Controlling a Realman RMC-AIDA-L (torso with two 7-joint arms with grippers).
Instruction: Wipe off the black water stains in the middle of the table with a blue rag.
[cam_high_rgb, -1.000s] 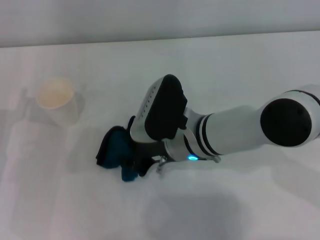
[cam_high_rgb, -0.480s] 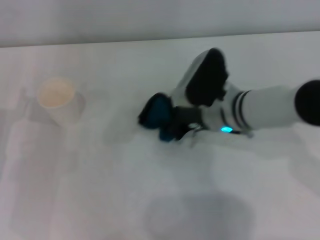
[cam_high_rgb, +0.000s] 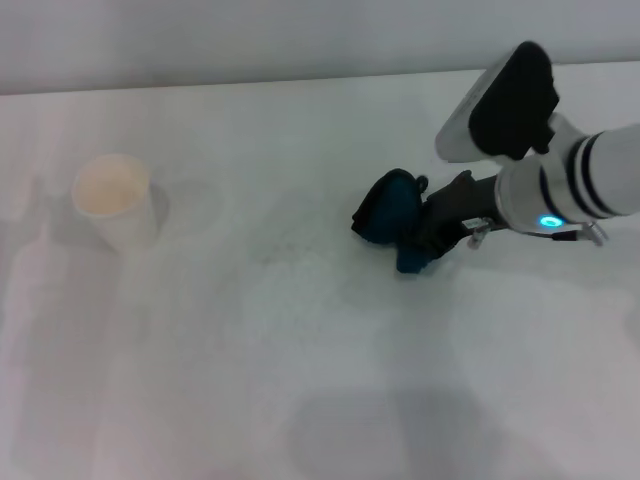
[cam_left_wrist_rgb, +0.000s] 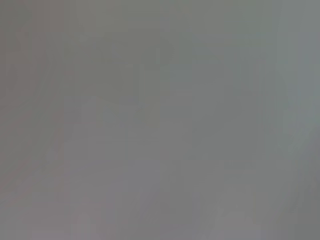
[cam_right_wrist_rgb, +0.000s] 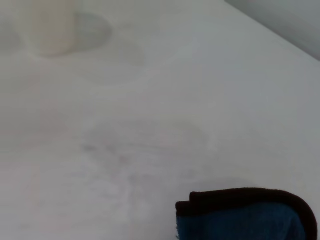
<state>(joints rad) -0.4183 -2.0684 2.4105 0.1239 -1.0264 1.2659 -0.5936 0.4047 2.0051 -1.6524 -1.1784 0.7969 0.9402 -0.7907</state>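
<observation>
**Right gripper clamps the blue rag on the right half of the table**

The right gripper (cam_high_rgb: 432, 232) reaches in from the right edge of the white table (cam_high_rgb: 300, 380), its dark fingers closed around the blue rag (cam_high_rgb: 392, 215). The rag is bunched into a folded wad, teal with black edging, and it sits low against the tabletop, right of centre and somewhat nearer the far edge than the near one. A small blue light glows on the wrist behind the gripper.

The right wrist view shows the folded rag (cam_right_wrist_rgb: 245, 216) with its black border curving over the top, and the bare table (cam_right_wrist_rgb: 150, 100) stretching away beyond it. Faint greyish smears (cam_right_wrist_rgb: 125, 155) lie on the surface just ahead of the rag; no distinct dark blotch can be made out in either view.

A white paper cup (cam_high_rgb: 112, 198) stands upright near the left edge, well apart from the rag; it also appears, blurred, in the right wrist view (cam_right_wrist_rgb: 52, 27).

The left gripper is out of sight; its wrist view is a featureless grey.
</observation>
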